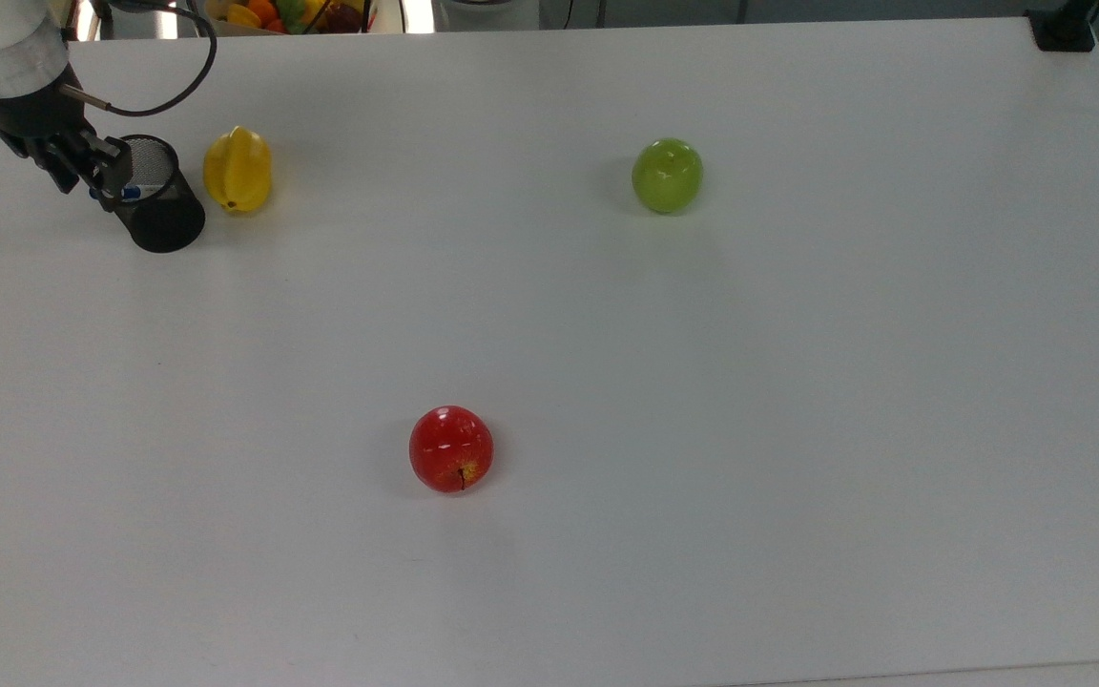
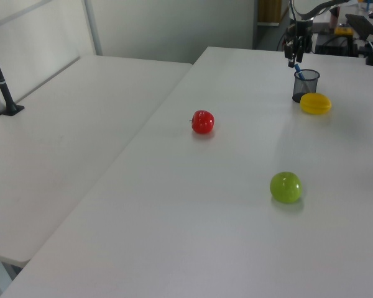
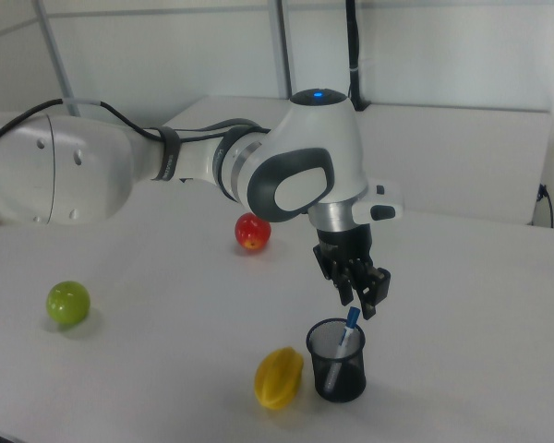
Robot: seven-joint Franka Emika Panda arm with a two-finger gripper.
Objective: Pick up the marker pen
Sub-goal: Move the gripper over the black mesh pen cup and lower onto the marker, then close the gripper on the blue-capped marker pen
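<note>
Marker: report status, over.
Gripper just above the marker, not gripping. Marker leaning in the mesh cup, blue cap up. Yellow fruit beside the cup, clear of the approach.
</note>
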